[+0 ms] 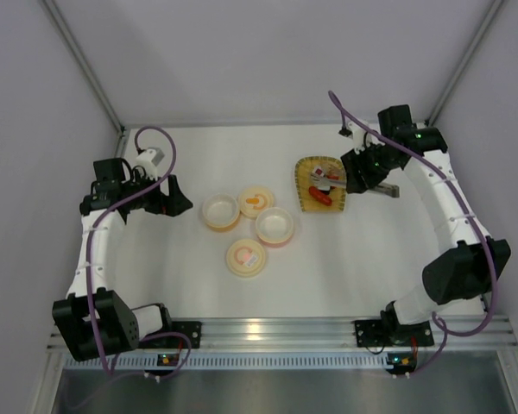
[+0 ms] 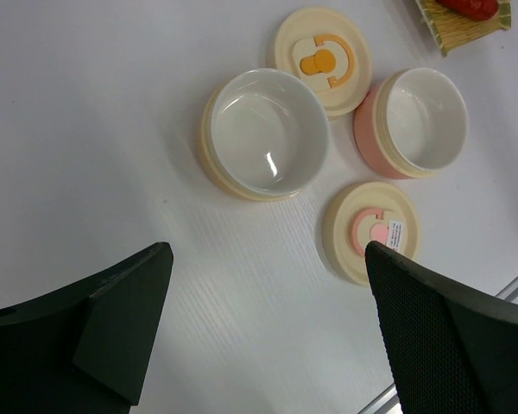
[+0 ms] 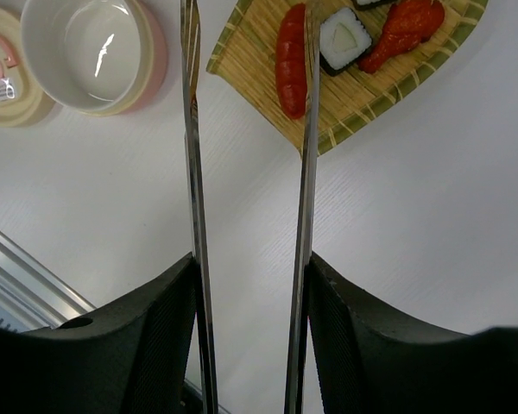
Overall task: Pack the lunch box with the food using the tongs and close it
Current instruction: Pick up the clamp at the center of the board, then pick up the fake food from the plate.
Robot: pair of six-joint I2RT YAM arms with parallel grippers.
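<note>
The right end effector (image 3: 250, 276) gripped the tongs (image 3: 194, 172), with one finger pressed outside each silver arm. The two arms ran apart up the right wrist frame and out at the top, so their tips were hidden. The left arm of the tongs crossed bare table (image 3: 414, 216) between the pink bowl (image 3: 91, 52) and the tray (image 3: 363, 99). The right arm lay over the tray along the sausage's (image 3: 291, 60) right edge, though I could not tell whether they touched.

The food sat on the tray at the upper right of that frame. There was one sausage, one sushi roll (image 3: 345, 39) just right of it, and one orange-red piece (image 3: 406, 26) further right. A dark piece (image 3: 371, 3) cut by the top edge was possibly a fourth.

The left end effector (image 2: 266, 259) hung wide open, holding nothing, above the table. Beyond it lay two open bowls, the cream bowl (image 2: 263, 134) at centre and the pink one to its right. There were also two lids, the orange-handled lid (image 2: 322, 60) above and between the bowls and the pink-handled lid (image 2: 371, 231) below them.
</note>
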